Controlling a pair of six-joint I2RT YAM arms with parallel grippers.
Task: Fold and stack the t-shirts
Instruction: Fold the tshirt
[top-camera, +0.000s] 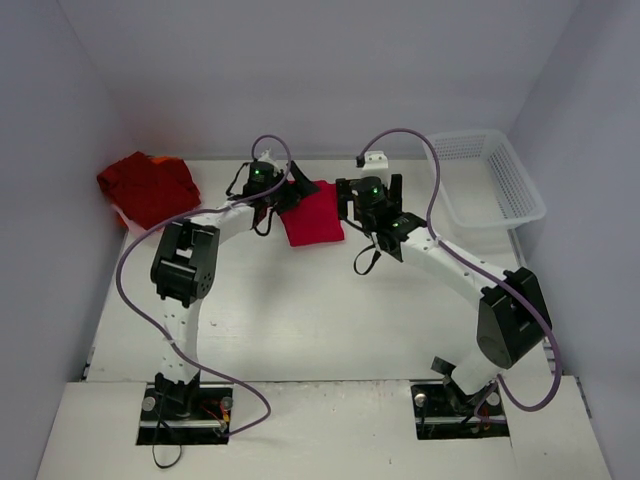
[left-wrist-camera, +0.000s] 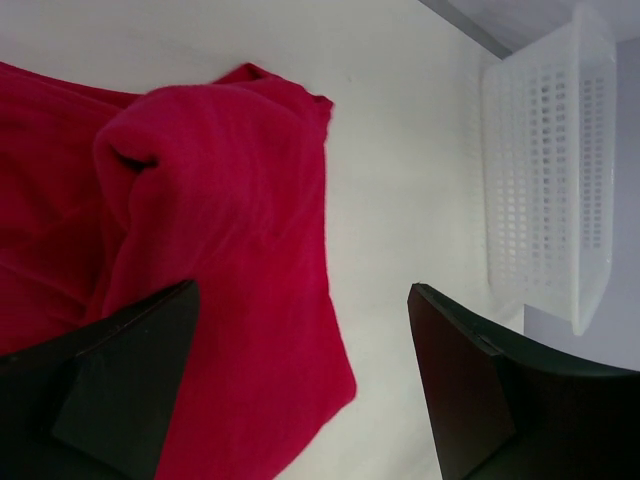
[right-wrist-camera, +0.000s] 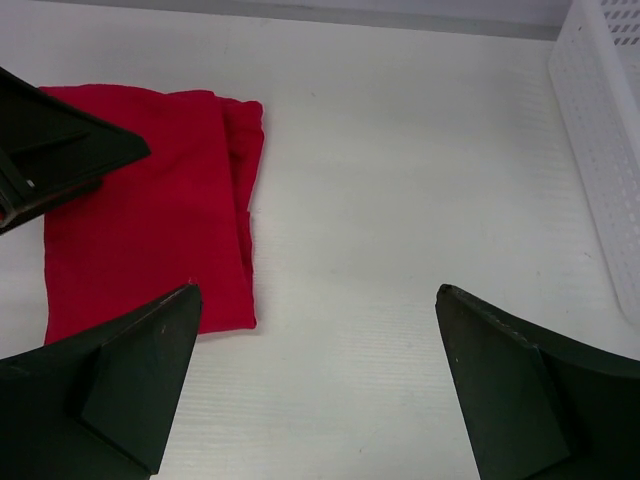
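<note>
Left claw (left-wrist-camera: 301, 290) spread over folded t-shirt (left-wrist-camera: 230, 250); right claw (right-wrist-camera: 318, 290) just beside.

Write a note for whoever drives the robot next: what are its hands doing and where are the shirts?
Left gripper: jaws open, empty, over the folded t-shirt.
Right gripper: jaws open, empty, over bare table beside it.
The folded t-shirt lies mid-table; a crumpled red heap sits at the far left edge.
Done: one shirt folded.
Left: fold the heap and stack it on the folded one.
</note>
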